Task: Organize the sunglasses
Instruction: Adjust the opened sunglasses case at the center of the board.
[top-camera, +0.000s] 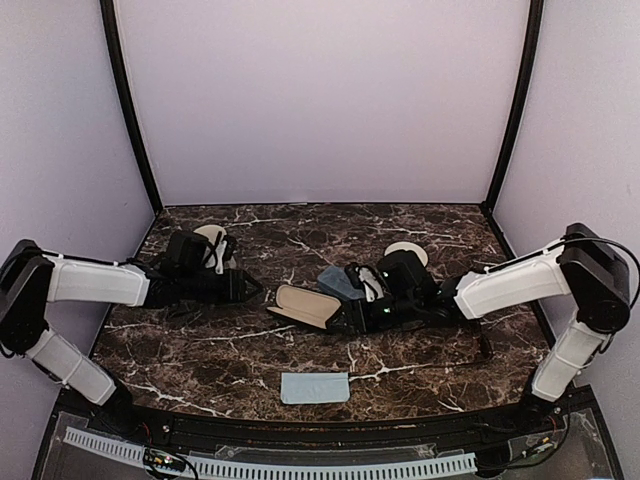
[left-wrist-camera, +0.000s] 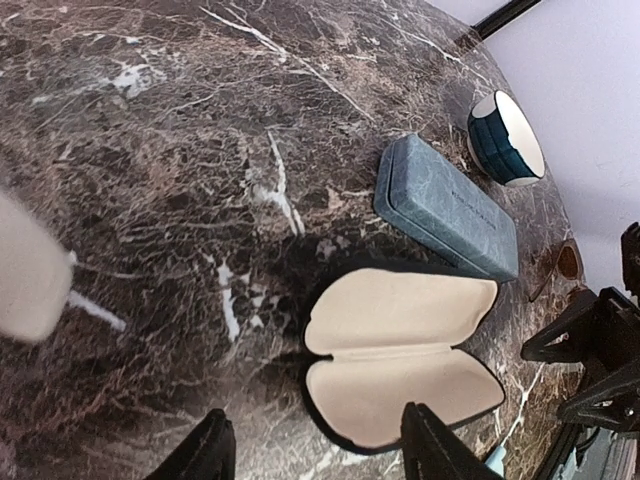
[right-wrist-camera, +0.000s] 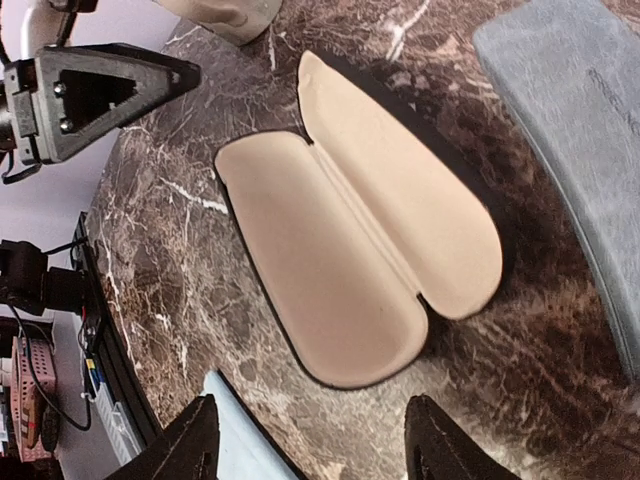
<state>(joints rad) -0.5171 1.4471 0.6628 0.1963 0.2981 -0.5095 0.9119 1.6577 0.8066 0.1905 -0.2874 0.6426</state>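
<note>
Under the right hand (right-wrist-camera: 310, 410), the black case (right-wrist-camera: 350, 250) lies open

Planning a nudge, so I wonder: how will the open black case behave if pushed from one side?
The open case looks rigid-shelled, so it should probably slide as one piece. Lying splayed flat, it seems unlikely to tip. The polished marble table may let it skid or spin.

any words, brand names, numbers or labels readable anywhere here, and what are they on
No text can be read in full in any view.
Blue-grey case: a faint embossed line on its lid, too blurred to read.
Open black case: plain beige lining, no text.
Light blue cloth: no print visible.
</note>
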